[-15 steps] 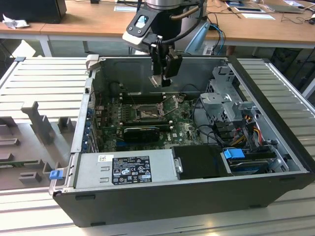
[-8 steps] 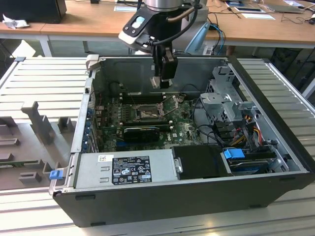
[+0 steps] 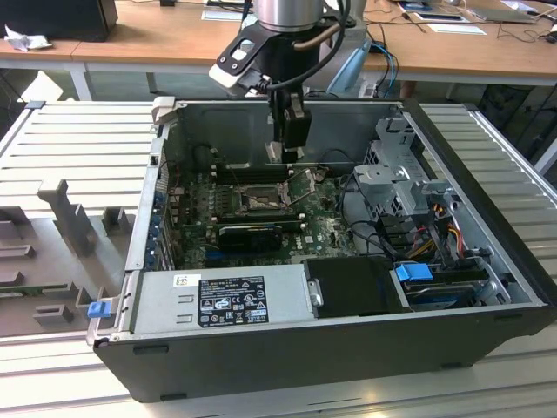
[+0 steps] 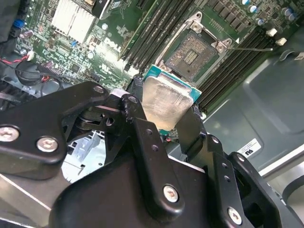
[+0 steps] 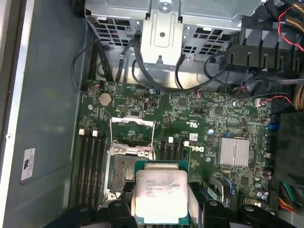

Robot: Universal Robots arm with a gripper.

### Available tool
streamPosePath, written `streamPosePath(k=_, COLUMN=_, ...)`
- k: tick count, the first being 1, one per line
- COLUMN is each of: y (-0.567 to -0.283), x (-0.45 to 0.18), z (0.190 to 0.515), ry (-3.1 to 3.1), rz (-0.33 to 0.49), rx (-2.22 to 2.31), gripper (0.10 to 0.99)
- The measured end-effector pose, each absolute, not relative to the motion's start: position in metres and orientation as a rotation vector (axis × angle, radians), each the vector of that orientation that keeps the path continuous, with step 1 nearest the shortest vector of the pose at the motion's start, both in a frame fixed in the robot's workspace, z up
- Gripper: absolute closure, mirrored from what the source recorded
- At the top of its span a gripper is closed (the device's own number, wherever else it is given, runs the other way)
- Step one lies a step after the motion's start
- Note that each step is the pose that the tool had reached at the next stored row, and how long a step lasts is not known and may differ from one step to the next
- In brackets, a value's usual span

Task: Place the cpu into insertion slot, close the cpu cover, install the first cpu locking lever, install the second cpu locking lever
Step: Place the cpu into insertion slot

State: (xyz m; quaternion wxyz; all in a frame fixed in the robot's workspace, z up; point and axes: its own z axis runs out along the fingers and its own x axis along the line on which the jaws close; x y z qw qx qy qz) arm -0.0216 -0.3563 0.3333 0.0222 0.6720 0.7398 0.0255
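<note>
In the first wrist view the cpu [image 5: 160,194] hides one edge of the insertion slot [image 5: 124,173], and in the exterior view the chip is too small to make out under the hand [image 3: 287,155]. The arm reaches straight down into the open computer case [image 3: 261,366]. Its fingers [image 4: 142,128] clamp opposite edges of the chip, which is held above the motherboard [image 5: 213,118] and not yet in the slot. The cpu cover [image 5: 132,121] stands swung back, leaving the pin field bare.
</note>
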Motion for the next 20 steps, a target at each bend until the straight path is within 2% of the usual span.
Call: streamPosePath(k=20, y=-0.356, x=-0.022, z=0.311, ry=2.238, rz=0.077, rx=2.137, gripper=0.561)
